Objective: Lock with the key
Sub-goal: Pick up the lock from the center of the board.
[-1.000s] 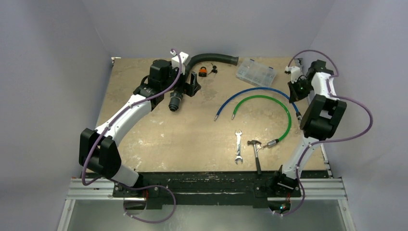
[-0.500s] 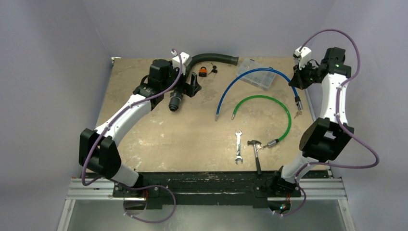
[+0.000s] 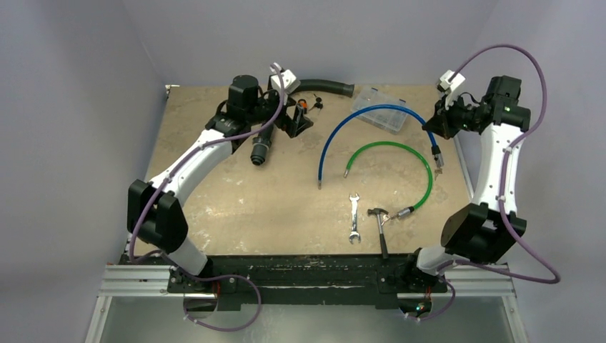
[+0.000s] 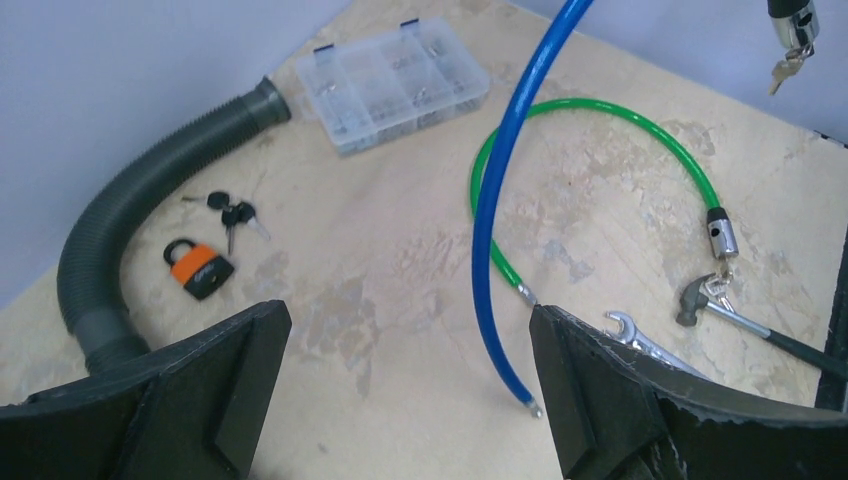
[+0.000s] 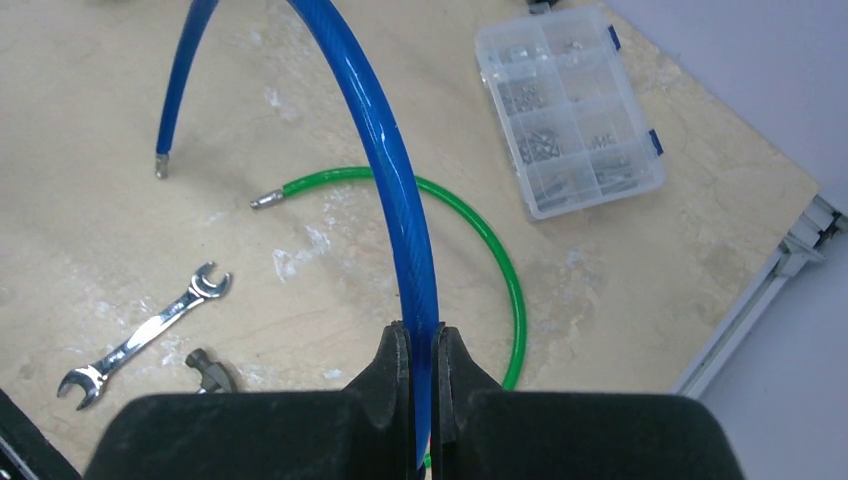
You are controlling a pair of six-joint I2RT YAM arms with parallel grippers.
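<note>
1. Taken as landmark: parts box (image 3: 381,109), at far edge of table (image 3: 214,186).
2. Found right gripper (image 5: 424,375) pinched tight on blue cable lock (image 4: 484,200), just right of parts box and just above lock head (image 4: 790,22).
3. Against a second back: seen risen from a low spot right of and nearer than parts box. Cable hauled off table with it into a tall arch beside parts box.
4. Noted keys (image 4: 783,70) dangling free under lock head, right of and nearer than parts box, in no grip.
5. Noted free tip (image 3: 319,187) trailing down, left of and well nearer than parts box. Cannot tell whether touching table.
6. Found left gripper (image 4: 408,335) spread wide, holding nothing, well left of parts box by black hose (image 4: 130,190). Swung slightly toward far edge over same second.
7. Logged untouched: orange padlock (image 4: 198,268) with spare key bunch (image 4: 232,210), left of parts box. Green cable lock (image 4: 600,101) flat on table, nearer than parts box.
8. Judged a presenting move, with blue cable lock chosen as work piece and raised for joining. Nothing locked yet. Left to do: seat free tip in lock head, likely with the idle open gripper, then turn key.
9. Risk: swinging keys hard to catch, and cable free to twist in a single pinch.
</note>
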